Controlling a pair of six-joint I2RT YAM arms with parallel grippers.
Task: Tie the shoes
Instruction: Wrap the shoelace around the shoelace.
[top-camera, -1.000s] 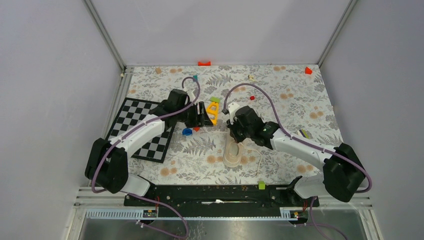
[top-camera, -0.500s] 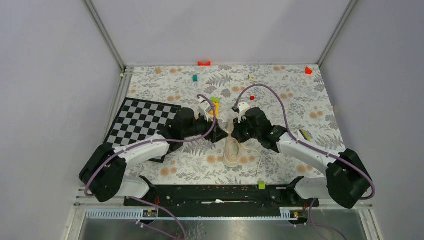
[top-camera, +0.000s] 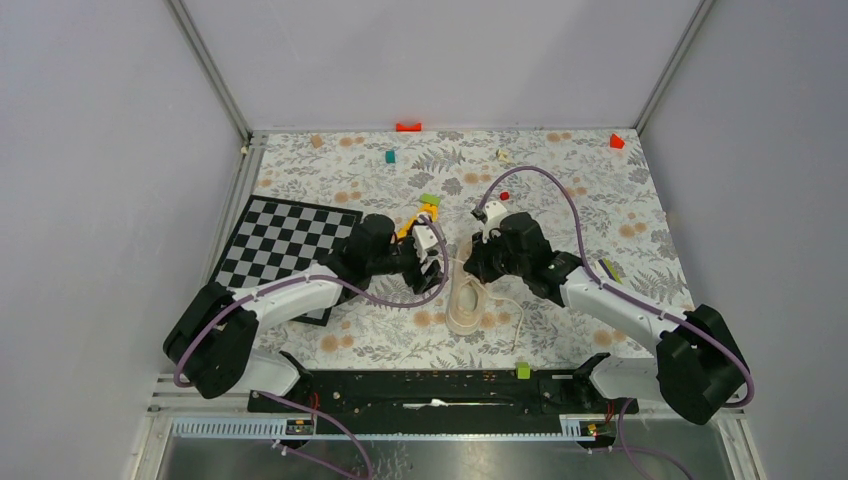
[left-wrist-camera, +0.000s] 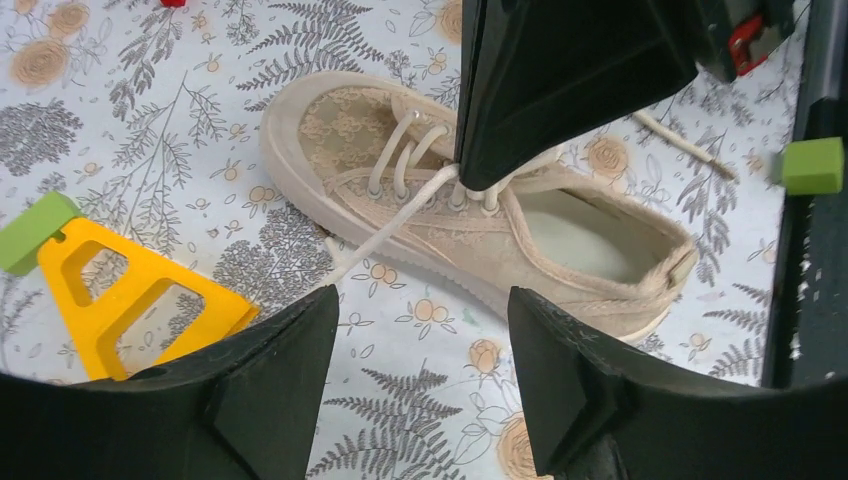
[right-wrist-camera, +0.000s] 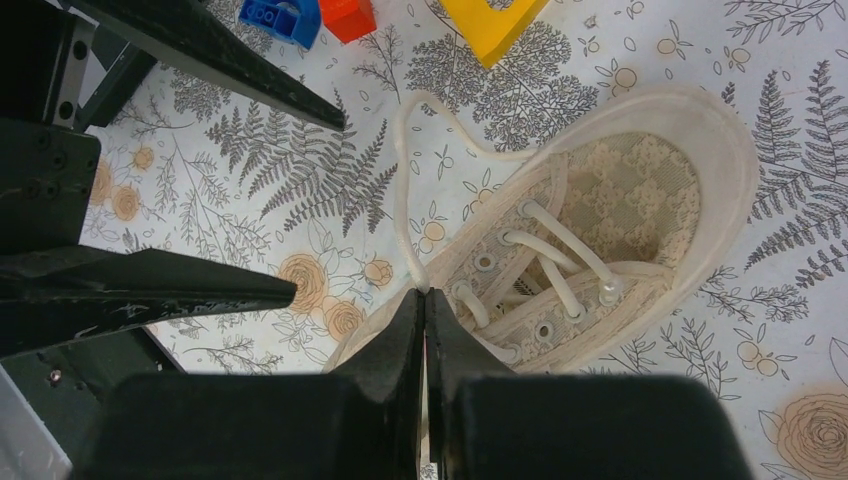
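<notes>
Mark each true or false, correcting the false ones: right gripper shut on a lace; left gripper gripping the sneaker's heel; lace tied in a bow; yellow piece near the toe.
1. The right gripper is shut on a lace. True.
2. The left gripper grips the sneaker by the heel. False: it is open, holding nothing.
3. The lace is tied in a bow. False: it trails loose over the cloth.
4. A yellow piece lies near the sneaker's toe. True.
</notes>
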